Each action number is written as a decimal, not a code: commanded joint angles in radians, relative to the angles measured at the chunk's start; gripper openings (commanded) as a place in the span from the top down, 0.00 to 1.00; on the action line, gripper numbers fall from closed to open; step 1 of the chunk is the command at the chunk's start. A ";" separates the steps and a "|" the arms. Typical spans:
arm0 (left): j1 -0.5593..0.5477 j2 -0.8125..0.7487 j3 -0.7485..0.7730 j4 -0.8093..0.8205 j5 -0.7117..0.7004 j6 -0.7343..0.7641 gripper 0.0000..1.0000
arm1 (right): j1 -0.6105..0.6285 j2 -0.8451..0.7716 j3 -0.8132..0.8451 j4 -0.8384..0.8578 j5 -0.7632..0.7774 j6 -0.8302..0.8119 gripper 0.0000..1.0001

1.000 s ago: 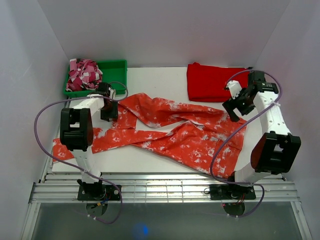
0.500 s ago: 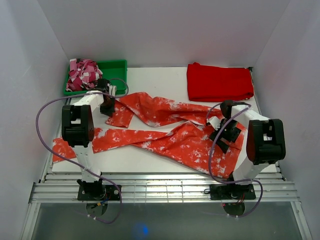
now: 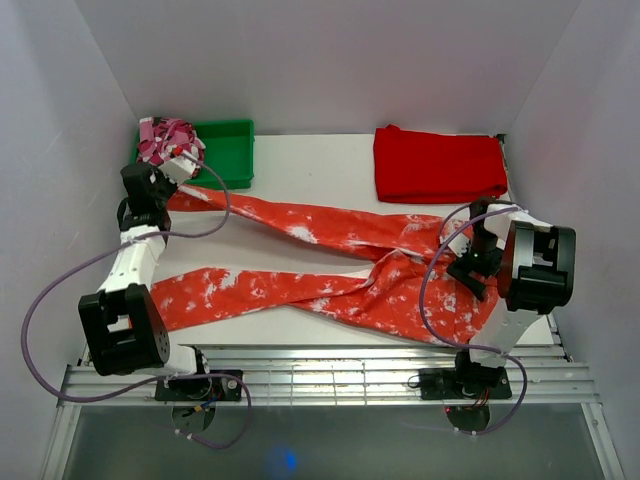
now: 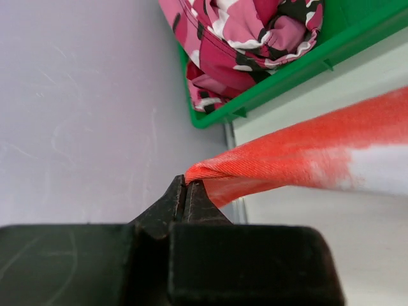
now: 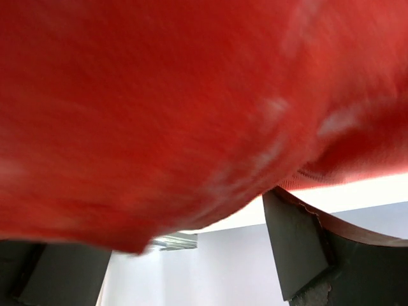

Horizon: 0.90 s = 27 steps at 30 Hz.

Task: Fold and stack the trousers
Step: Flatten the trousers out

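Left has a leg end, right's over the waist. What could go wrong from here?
1. The left gripper pinches only the very tip of a trousers leg; more pull may slip it out.
2. It sits close to the bin and side wall; a swing could knock the bin.
3. The right gripper is open with cloth bunched right at it; it may grab extra layers.
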 commanded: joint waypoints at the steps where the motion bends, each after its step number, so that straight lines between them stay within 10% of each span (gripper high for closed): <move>1: 0.041 -0.037 -0.143 0.261 0.103 0.257 1.00 | -0.053 0.035 0.054 0.070 0.082 -0.116 0.09; 11: 0.147 -0.177 -0.479 0.135 0.302 0.506 0.88 | -0.110 0.018 0.114 -0.021 0.054 -0.222 0.09; 16: 0.196 -0.229 -0.340 -0.271 0.418 0.411 0.54 | -0.113 0.001 0.126 -0.047 0.036 -0.239 0.05; 21: 0.274 -0.266 -0.140 -0.613 0.579 0.377 0.47 | -0.113 0.010 0.209 -0.090 0.015 -0.228 0.05; 27: 0.280 -0.039 0.128 -0.598 0.520 -0.008 0.45 | -0.113 0.026 0.286 -0.120 -0.021 -0.174 0.06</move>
